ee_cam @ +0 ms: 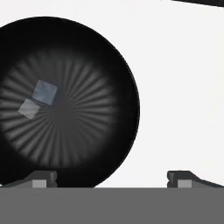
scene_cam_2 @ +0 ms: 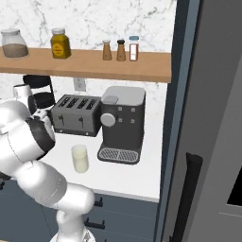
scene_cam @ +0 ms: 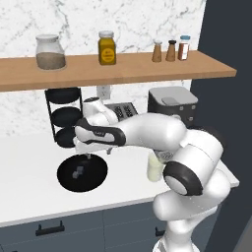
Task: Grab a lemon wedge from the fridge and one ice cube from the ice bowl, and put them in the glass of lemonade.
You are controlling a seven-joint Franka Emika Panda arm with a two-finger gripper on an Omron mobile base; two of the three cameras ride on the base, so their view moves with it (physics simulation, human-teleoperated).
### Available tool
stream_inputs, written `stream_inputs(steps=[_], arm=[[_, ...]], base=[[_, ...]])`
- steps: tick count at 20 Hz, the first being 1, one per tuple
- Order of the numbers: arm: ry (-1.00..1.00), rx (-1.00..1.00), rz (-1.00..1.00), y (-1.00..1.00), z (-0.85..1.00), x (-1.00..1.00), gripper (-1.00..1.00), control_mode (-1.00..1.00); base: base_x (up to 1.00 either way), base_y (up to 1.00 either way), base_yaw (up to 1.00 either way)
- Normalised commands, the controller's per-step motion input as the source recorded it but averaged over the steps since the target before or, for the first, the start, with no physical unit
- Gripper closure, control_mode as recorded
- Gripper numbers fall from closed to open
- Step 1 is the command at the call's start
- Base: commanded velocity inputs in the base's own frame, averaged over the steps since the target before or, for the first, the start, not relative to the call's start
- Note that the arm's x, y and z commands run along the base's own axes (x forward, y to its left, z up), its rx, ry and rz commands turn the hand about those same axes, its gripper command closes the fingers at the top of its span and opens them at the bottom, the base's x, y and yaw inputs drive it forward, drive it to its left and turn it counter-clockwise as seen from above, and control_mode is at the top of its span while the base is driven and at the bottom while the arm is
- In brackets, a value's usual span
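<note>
The ice bowl (scene_cam: pixel 66 183) is a wide black dish on the white counter, with two pale ice cubes (scene_cam: pixel 78 172) inside. My gripper (scene_cam: pixel 90 154) hangs open just above the bowl's far rim, holding nothing. In the hand view the ice bowl (ee_cam: pixel 87 135) lies at the left with an ice cube (ee_cam: pixel 45 92) and a second ice cube (ee_cam: pixel 29 108) left of its centre; my gripper (ee_cam: pixel 113 179) is over its lower right edge. The glass of lemonade (scene_cam: pixel 154 168) (scene_cam_2: pixel 80 158) stands right of the bowl, partly behind my arm. The fridge (scene_cam_2: pixel 208 118) looms dark at the right. The lemon wedge is out of view.
A toaster (scene_cam_2: pixel 78 115) and coffee machine (scene_cam_2: pixel 122 124) stand at the back of the counter. A black three-tier rack (scene_cam: pixel 65 118) is behind the bowl. A wooden shelf (scene_cam: pixel 123 69) with jars and shakers runs overhead.
</note>
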Motion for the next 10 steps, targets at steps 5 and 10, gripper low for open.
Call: stream_inputs(steps=[5, 10], arm=[[0.04, -0.01, 0.0, 0.49, -0.39, 0.0, -1.0, -1.0], [0.01, 0.0, 0.0, 0.13, -0.43, 0.0, -1.0, -1.0]], base=[[0.0, 0.0, 0.0], [0.0, 0.0, 0.0]])
